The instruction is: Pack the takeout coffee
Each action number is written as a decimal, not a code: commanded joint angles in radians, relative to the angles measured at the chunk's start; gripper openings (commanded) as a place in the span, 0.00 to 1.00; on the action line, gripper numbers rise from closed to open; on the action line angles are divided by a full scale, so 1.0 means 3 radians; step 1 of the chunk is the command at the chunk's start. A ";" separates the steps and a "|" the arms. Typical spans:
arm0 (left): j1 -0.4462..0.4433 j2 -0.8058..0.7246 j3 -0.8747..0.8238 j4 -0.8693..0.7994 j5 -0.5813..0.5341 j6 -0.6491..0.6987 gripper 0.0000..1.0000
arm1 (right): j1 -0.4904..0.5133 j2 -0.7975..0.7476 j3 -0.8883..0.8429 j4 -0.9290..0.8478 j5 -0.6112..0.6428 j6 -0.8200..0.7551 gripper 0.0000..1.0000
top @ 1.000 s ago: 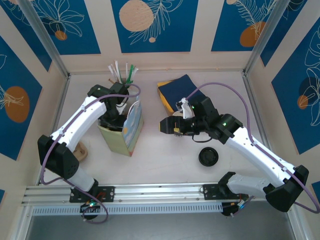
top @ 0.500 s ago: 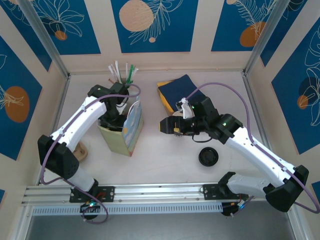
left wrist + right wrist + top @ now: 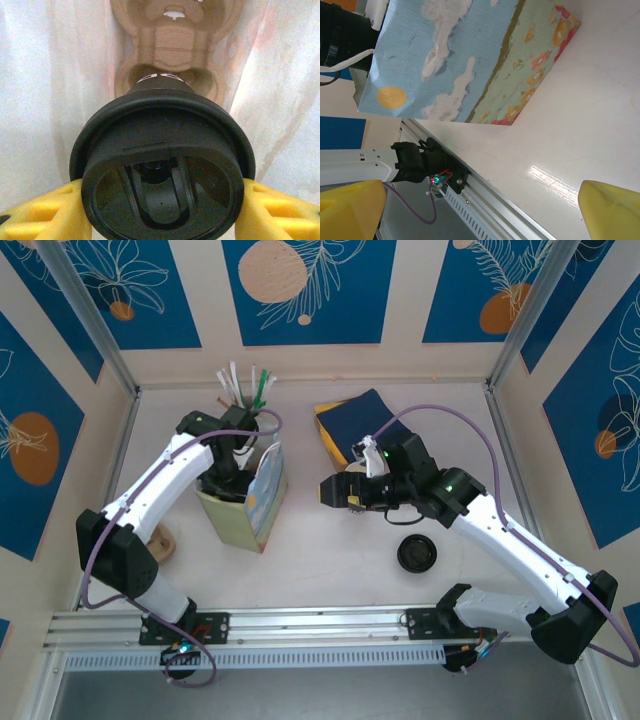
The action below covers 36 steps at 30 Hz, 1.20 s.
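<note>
Left gripper (image 3: 228, 483), top view: sunk in the mouth of an upright paper gift bag (image 3: 262, 502) printed with sky and flowers, left of frame centre. Its jaws are hidden by the bag from above. Right gripper (image 3: 337, 491) sits at frame centre, well apart from the bag, with its yellow pads spread wide and nothing between them. A loose round black plastic lid (image 3: 416, 554) lies on the white table (image 3: 330, 560) below the right arm. A dark blue and yellow folded stack (image 3: 352, 420) lies at upper centre.

Left wrist view: left gripper (image 3: 161, 212) is clamped on a small disposable takeout coffee cup (image 3: 162, 165) with a round black plastic lid. One yellow foam pad (image 3: 42, 215) presses each side of the lid's rim. The cup hangs between white bag walls, above a brown moulded pulp insert (image 3: 175, 35) at frame top.

Right wrist view: right gripper (image 3: 480, 210) has its yellow fingertips (image 3: 347, 210) far apart in the lower corners, holding nothing. The bag (image 3: 470, 60) fills the upper frame.
</note>
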 commanded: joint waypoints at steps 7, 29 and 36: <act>0.0042 -0.0004 -0.0036 -0.0015 0.0101 0.0097 0.49 | -0.0015 -0.0007 -0.0031 -0.0025 -0.0058 -0.0015 0.99; 0.0077 0.0065 -0.0047 -0.0007 0.0118 0.0153 0.49 | -0.0020 0.0005 -0.0023 -0.0016 -0.0055 -0.0015 0.99; 0.0104 0.0081 -0.0106 0.0045 0.0113 0.0168 0.49 | -0.0019 0.0006 -0.0032 -0.0009 -0.0060 -0.0013 0.99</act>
